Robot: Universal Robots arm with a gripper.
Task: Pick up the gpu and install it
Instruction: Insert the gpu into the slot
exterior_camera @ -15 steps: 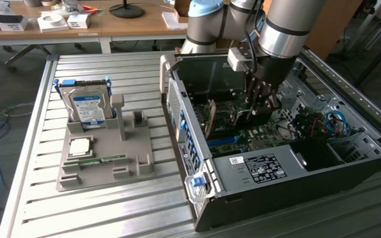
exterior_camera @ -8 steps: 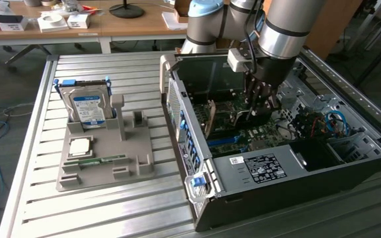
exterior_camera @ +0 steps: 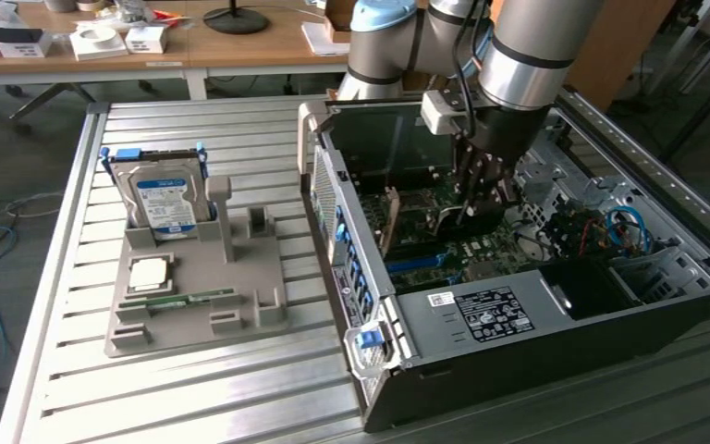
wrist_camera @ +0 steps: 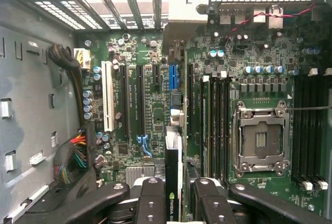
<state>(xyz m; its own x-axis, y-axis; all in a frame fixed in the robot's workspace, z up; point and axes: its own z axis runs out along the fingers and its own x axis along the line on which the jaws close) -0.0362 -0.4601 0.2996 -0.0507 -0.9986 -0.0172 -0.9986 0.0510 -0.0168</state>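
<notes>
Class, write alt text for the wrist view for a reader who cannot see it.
The claw grips the gpu edge-on, lined up with the blue slot on a green motherboard. An empty CPU socket lies nearby.

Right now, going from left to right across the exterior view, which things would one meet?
Hard drive with blue label → blue latch → pincer, shut on the gpu → blue cables.
</notes>
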